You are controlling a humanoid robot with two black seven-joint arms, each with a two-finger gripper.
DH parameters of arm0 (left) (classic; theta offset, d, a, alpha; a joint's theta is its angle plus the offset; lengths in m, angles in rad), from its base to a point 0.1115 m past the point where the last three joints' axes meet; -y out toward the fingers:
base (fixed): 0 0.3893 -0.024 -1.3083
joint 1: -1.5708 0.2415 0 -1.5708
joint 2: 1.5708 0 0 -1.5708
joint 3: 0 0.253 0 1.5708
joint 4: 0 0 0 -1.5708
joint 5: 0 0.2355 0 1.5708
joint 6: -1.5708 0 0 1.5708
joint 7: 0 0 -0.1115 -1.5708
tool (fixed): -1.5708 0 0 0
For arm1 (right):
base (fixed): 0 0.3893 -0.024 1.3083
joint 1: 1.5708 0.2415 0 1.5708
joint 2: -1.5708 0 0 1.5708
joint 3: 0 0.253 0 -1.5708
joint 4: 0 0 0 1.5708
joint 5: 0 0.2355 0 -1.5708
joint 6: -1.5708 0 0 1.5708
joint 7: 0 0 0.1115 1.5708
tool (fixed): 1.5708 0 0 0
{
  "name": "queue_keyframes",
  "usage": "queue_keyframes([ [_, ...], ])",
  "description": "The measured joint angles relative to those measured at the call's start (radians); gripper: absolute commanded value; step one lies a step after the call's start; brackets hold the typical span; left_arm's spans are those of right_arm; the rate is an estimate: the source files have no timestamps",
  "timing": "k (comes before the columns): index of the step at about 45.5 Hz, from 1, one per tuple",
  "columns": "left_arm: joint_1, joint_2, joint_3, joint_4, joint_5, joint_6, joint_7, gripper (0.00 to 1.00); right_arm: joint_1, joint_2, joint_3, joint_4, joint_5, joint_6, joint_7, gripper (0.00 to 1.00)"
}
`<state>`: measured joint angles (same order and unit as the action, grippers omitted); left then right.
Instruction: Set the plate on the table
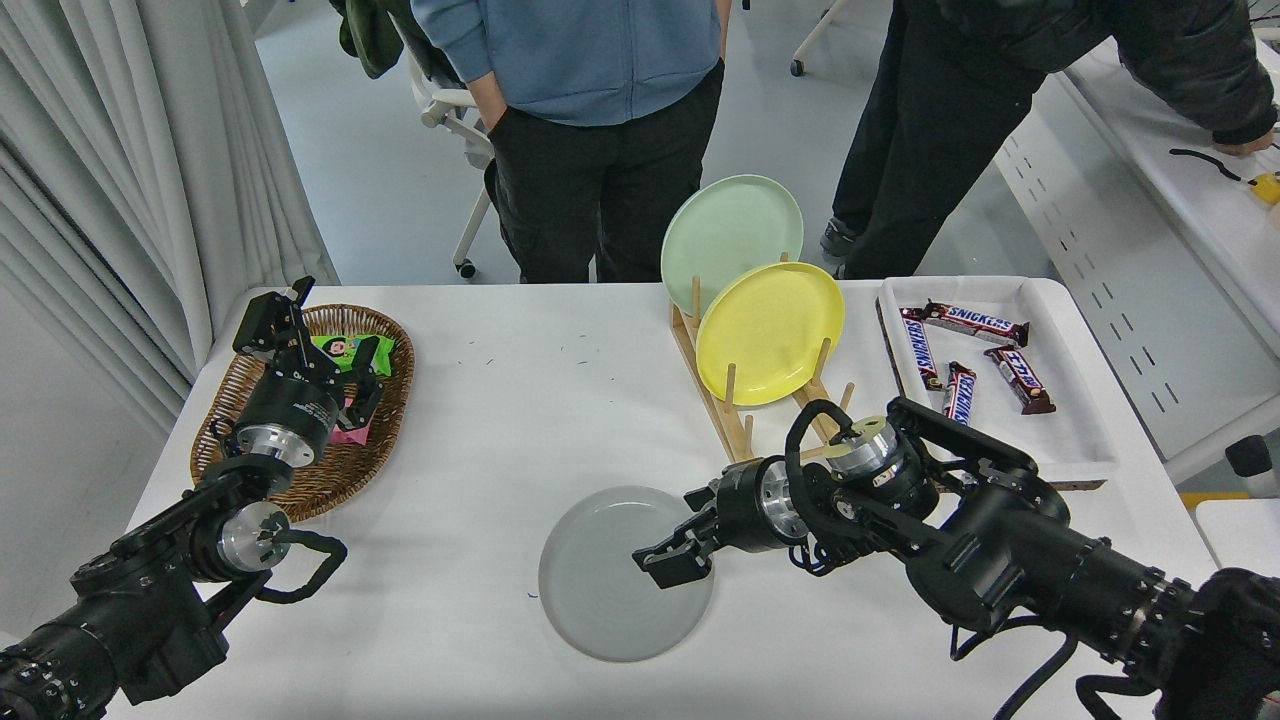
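The right arm reached in from the lower right, stretched leftward and low across the worktop (520,400), its wrist bent so that the right pincer (668,562) pointed down and to the left over the right part of the plate (600,580). Its fingers stood wide apart with nothing between them; whether they touched the plate's surface could not be told. The grey plate lay flat on the white worktop near the front edge, just left of the wooden rack (745,425), which held the yellow plate (770,330) and the pale green plate (725,225) upright. Bare worktop lay open to the left of the plate and behind it, up to the far edge. The left arm was parked at the lower left, its left pincer (320,350) held open above the wicker basket (395,400). A white tray (1080,440) with candy bars (975,322) sat at the right edge.
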<state>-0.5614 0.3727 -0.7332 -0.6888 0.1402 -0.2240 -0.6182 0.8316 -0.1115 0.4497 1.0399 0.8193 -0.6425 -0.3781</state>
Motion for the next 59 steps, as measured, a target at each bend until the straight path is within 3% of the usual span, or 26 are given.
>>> queue_keyframes([
  [20,0.0,0.0,0.0,0.0,0.001,0.0,0.0,1.0,0.109,-0.129,-0.106,0.102,-0.063,0.251,-0.034,0.99],
  [45,-0.001,0.0,0.0,0.0,0.0,0.0,0.0,1.0,0.364,-0.407,-0.108,0.107,-0.115,0.6,-0.038,0.99],
  [59,0.0,0.0,0.0,0.0,0.0,0.0,0.0,1.0,0.451,-0.529,-0.095,0.055,-0.312,0.793,-0.037,0.99],
])
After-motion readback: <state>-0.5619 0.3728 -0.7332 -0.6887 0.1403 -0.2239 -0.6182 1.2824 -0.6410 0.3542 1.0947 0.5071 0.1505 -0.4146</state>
